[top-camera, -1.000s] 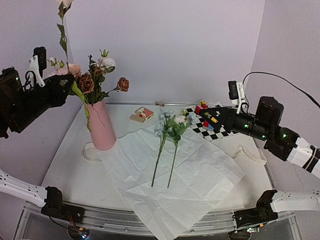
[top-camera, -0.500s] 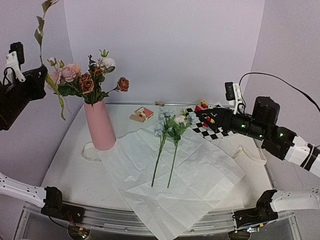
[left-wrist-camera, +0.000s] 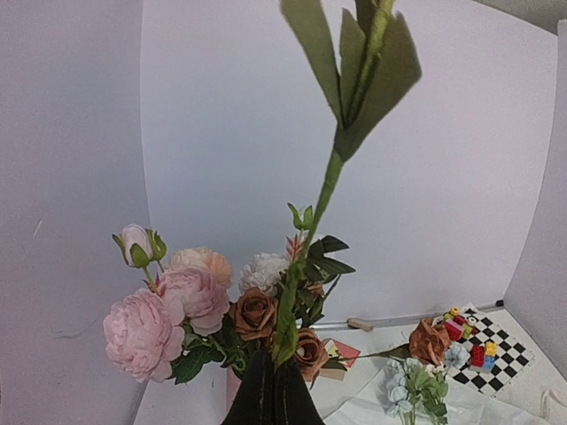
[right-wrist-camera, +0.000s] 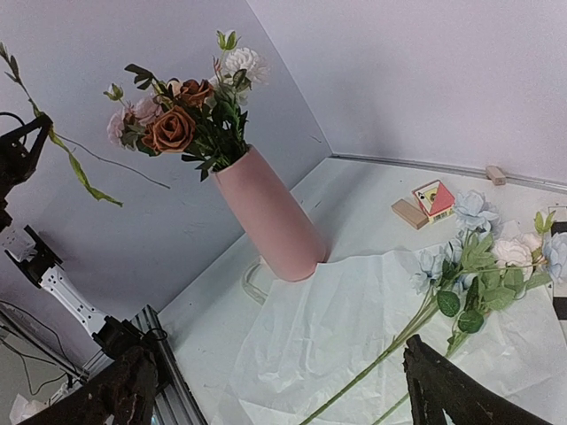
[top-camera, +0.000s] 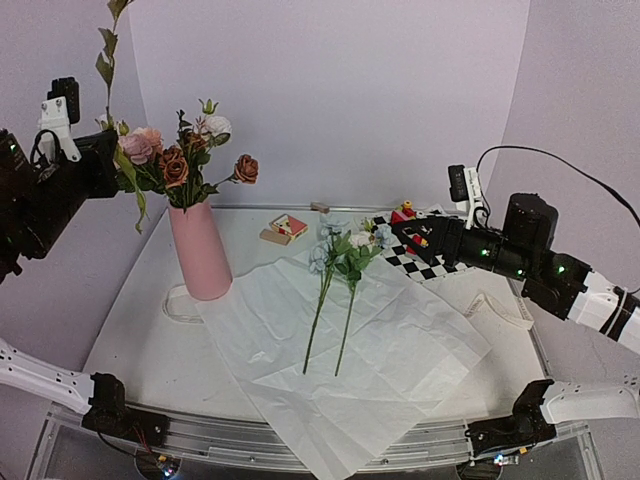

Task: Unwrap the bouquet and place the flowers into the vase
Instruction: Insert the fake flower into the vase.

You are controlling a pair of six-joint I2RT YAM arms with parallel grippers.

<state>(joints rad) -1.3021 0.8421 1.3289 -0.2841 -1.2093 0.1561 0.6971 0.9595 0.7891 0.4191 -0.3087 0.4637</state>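
While the pink vase [top-camera: 202, 255] stood upright on the left side of the table [top-camera: 130, 330], at the corner of the unfolded white paper [top-camera: 380, 370], it held a bunch of pink, white and rust-brown flowers [top-camera: 175, 160]. Two loose stems [top-camera: 345, 262] with pale blue and white heads lay side by side on the paper, heads toward the back wall. The left gripper [top-camera: 112, 165] hung high, to the left of the blooms, its jaws pinched tight on a long green stem [left-wrist-camera: 330, 181] whose leafy end pointed upward. The lower end of that stem dangled beside the bunch; whether it touched could not be told. The right gripper [top-camera: 400, 233] hovered over the checkered mat [top-camera: 425, 268] on the right, jaws spread wide and holding nothing, close to the heads of the loose stems. Small toy blocks [top-camera: 405, 212] sat on the mat, and a little red-and-white box [top-camera: 290, 226] rested behind the paper.
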